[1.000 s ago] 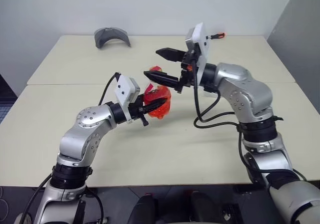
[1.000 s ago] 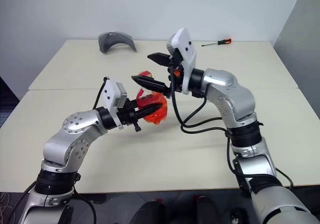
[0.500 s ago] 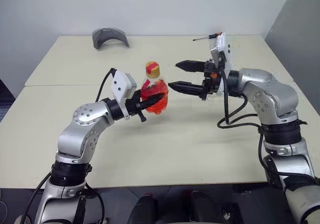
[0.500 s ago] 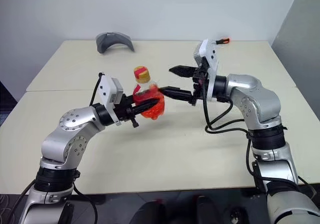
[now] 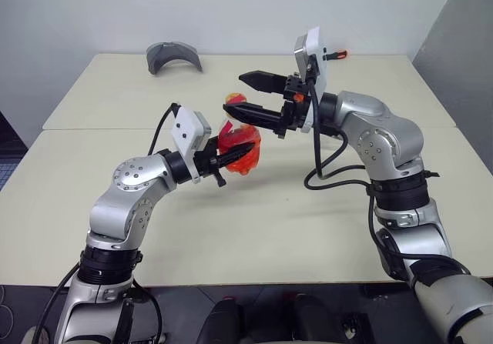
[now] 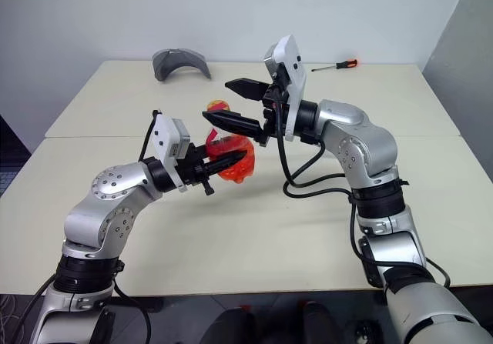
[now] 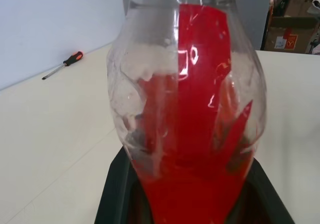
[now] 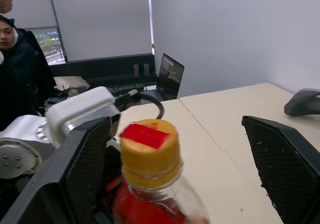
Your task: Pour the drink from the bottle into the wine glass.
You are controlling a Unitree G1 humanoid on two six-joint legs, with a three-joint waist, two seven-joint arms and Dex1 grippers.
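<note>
The bottle [image 5: 239, 140], a light, thin-walled and likely squeezable plastic thing, hangs above the table's [image 5: 254, 228] middle clamped by its belly in the left gripper [image 5: 231, 155], while the right gripper [image 8: 175, 149] spreads wide around its yellow cap [image 8: 150, 151], the sensible hold.
</note>
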